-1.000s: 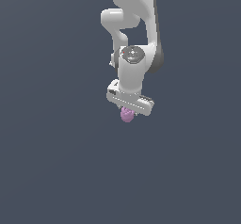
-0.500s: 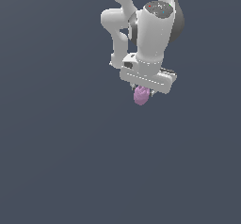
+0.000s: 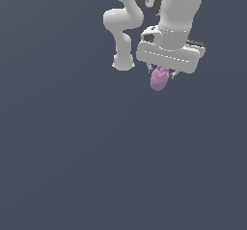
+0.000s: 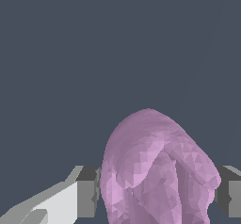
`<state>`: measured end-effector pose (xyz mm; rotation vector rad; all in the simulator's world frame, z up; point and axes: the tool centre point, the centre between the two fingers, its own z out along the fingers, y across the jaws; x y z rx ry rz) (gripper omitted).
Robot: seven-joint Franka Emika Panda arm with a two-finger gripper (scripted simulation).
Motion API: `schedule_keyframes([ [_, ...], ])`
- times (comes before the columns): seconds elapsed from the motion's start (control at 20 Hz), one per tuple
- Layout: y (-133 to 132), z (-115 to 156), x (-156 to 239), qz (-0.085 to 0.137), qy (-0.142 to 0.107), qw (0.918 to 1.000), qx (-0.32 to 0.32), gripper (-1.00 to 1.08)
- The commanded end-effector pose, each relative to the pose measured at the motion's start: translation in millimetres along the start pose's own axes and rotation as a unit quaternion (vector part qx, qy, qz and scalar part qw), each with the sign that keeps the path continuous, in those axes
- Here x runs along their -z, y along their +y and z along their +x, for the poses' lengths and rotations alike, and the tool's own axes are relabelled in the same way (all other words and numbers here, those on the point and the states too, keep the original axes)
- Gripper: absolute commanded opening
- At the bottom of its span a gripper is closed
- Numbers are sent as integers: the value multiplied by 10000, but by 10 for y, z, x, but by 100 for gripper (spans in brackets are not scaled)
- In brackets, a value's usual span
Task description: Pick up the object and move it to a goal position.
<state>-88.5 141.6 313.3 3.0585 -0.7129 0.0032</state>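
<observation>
The object (image 3: 158, 79) is a small pinkish-purple lumpy blob hanging below the white gripper (image 3: 160, 73), high in the exterior view and right of centre. Both fingers press against its sides, so the gripper is shut on it. In the wrist view the object (image 4: 155, 171) fills the space between the two grey finger pads (image 4: 88, 191), its bumpy rounded end sticking out past them. The object's upper part is hidden behind the hand's white body (image 3: 167, 55).
The white arm (image 3: 125, 26) bends down from the top of the exterior view, its shoulder to the left of the hand. A plain dark grey-blue surface (image 3: 96, 166) fills everything else in both views.
The arm has carried the object up and toward the exterior view's right, and the hand looks larger. The grip on the object is unchanged.
</observation>
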Motion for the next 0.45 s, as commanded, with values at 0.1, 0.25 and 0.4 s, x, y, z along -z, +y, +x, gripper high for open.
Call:
schedule_keyframes([
  [0.1, -85, -108, 208, -1, -8, 10000, -4, -100],
  [0.25, -120, -142, 278, -1, -8, 10000, -4, -100],
  [0.4, -131, -151, 301, 2, -10, 10000, -4, -100],
])
